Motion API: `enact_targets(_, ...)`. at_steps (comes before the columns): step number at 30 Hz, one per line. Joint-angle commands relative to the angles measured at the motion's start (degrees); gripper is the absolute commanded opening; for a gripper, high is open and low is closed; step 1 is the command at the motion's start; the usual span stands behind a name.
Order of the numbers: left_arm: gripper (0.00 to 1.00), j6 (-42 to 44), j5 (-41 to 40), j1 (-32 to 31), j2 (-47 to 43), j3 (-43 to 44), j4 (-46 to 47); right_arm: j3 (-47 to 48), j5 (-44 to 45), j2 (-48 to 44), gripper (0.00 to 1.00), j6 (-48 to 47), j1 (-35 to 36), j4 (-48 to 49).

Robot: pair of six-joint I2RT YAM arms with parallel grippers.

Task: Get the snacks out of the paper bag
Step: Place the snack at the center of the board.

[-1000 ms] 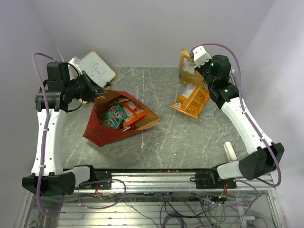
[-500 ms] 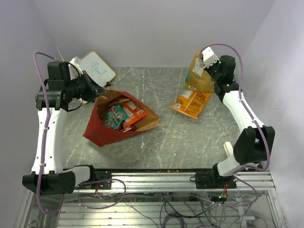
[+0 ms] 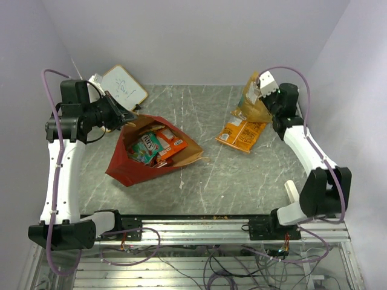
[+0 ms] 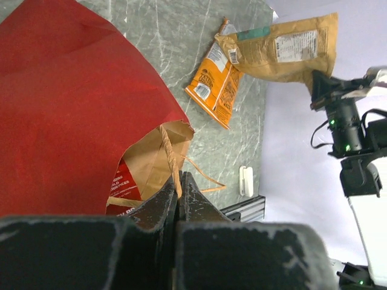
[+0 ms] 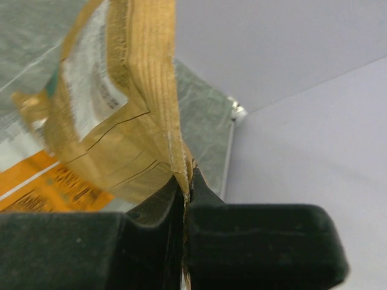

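The red paper bag [image 3: 130, 163] lies open on the table's left half, brown inside, with several snack packets [image 3: 158, 145] in its mouth. My left gripper [image 3: 128, 116] is shut on the bag's tan loop handle [image 4: 168, 151] at the bag's far rim. My right gripper [image 3: 261, 96] is shut on the edge of a tan snack packet [image 3: 253, 99] and holds it above the far right of the table. An orange packet [image 3: 242, 132] lies flat just below it. In the right wrist view the tan packet [image 5: 121, 109] hangs from my jaws.
A small whiteboard [image 3: 124, 86] leans at the back left corner. A white block [image 3: 293, 192] lies near the right front edge. The side walls stand close to both arms.
My right gripper has carried the tan packet to the right and down, closer over the orange packet. The left arm and the bag have not moved.
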Motion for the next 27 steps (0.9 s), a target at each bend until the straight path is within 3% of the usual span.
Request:
enact_targets(1, 0.07, -1.7, 1.8, -0.1, -2.3, -1.3, 2.9, -9.8, -5.7, -8.0, 0.00, 8.4, 0.7, -0.4)
enact_targets(7, 0.07, -2.1, 1.4, -0.1, -2.6, -1.2, 3.3, -21.0, -14.6, -15.0, 0.00, 15.6, 2.1, -2.2)
enact_targets(15, 0.07, -2.4, 0.9, 0.0, -3.4, -1.7, 3.5, -29.0, -24.1, -16.8, 0.01, 24.2, 5.6, -5.5)
enact_targets(17, 0.07, -2.5, 0.9, 0.0, -3.3, -2.1, 4.0, -31.1, -26.1, -16.3, 0.07, 29.1, 7.3, -5.0)
enact_targets(21, 0.07, -2.7, 1.5, 0.0, -2.7, -1.6, 4.1, -35.3, -33.4, -16.2, 0.07, 39.0, 7.9, -2.2)
enact_targets(23, 0.07, -2.3, 0.9, -0.1, -2.8, -1.3, 3.9, -37.0, -33.2, -16.8, 0.14, 40.7, 7.9, -1.4)
enact_targets(24, 0.07, -2.2, 0.8, 0.0, -2.8, -1.3, 3.8, -36.8, -32.4, -16.9, 0.23, 40.4, 7.9, -3.1)
enact_targets(27, 0.07, -2.7, 1.3, 0.0, -2.7, -2.2, 4.7, -34.5, -30.1, -16.3, 0.32, 37.2, 7.9, -9.3)
